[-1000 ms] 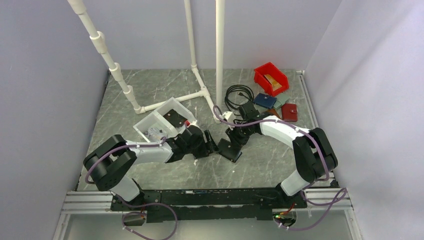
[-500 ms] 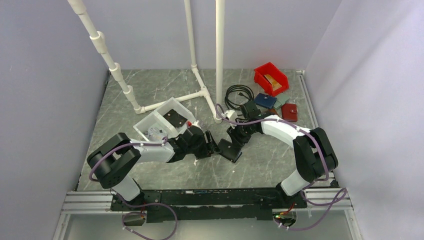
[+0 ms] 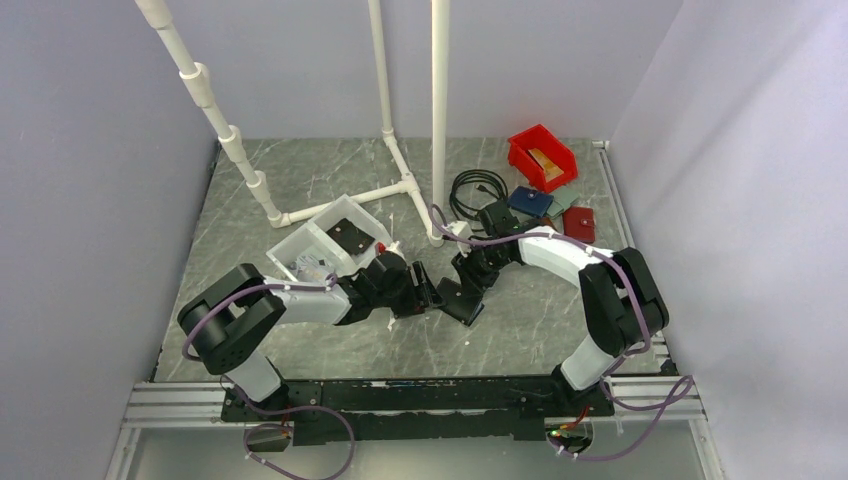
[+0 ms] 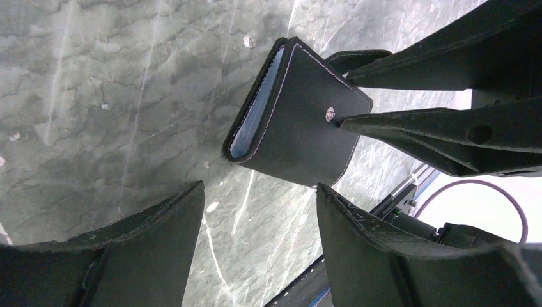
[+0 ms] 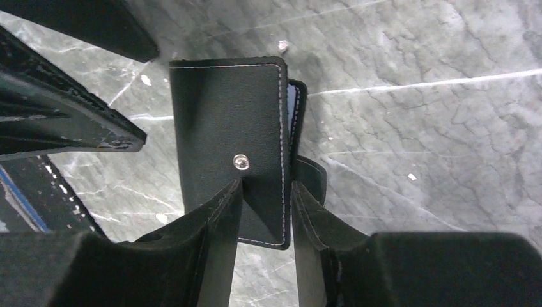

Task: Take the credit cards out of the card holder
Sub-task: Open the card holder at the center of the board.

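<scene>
Its fingers still apart at the holder's edge, the right gripper (image 5: 267, 192) is closing on it as it lies folded on the table, likely so the left gripper (image 4: 259, 195), spread open just short of it, can reach the cards, unseen inside.

card holder (image 4: 300, 128): middle of the table (image 3: 300, 190), between the two hands
left hand (image 4: 259, 192): just left of the holder, apart from it
right hand (image 5: 267, 185): at the holder's right, fingers either side of one panel
open box (image 3: 322, 240): behind the left hand
bin (image 3: 541, 157): far right corner
wallets (image 3: 578, 224): just nearer than the bin
</scene>
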Robot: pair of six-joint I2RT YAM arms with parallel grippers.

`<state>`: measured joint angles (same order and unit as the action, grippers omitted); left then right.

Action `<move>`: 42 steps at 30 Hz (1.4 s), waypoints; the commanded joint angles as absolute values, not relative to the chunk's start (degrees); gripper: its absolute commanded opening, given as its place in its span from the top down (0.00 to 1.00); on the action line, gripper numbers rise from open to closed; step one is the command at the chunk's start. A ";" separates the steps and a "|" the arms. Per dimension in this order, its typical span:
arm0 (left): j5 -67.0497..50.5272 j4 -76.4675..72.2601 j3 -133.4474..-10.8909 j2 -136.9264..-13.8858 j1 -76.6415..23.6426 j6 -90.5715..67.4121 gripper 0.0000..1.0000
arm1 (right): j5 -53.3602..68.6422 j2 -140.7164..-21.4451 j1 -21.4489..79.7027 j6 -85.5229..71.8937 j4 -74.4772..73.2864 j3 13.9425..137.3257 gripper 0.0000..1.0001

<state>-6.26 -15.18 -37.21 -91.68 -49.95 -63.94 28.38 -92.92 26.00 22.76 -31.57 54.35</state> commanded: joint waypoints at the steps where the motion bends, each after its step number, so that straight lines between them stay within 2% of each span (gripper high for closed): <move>1: -6.77 -15.94 -37.64 -92.81 -50.21 -63.89 0.29 | 34.12 -92.31 25.84 22.19 -32.74 56.44 0.65; 18: -5.85 -23.41 -33.84 -90.88 -50.19 -67.23 0.23 | 47.69 -92.45 24.10 21.50 -35.06 57.60 0.83; 42: -2.12 -39.30 -25.44 -85.35 -50.19 -71.22 0.22 | 53.87 -94.13 25.55 25.00 -38.66 58.80 0.85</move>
<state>-3.81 -34.30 -25.98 -87.22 -49.95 -70.37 50.30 -94.52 25.10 22.63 -37.56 56.58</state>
